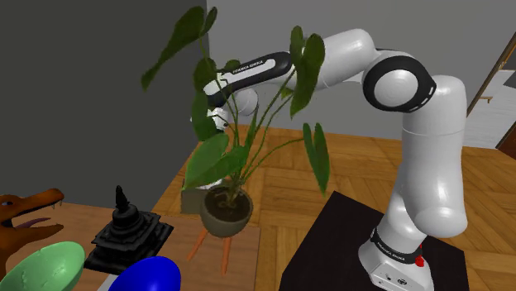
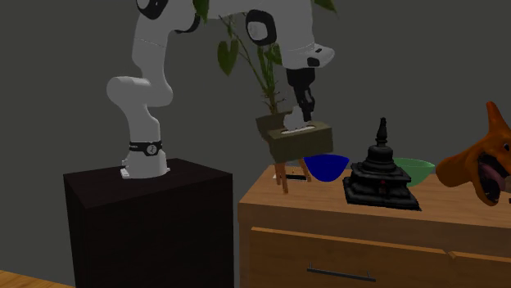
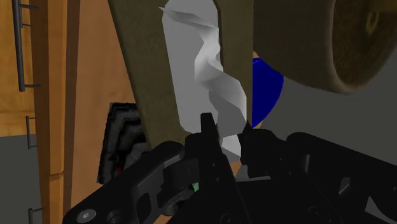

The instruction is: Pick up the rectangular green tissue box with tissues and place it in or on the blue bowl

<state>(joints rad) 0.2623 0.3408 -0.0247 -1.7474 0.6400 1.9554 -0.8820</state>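
Hanging level, tissue box [image 2: 300, 142], slot upward

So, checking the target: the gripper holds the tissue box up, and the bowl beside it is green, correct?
No: the blue bowl is beside the tissue box; the green bowl sits past the black statue. The gripper does hold the box up, as the second exterior view shows.
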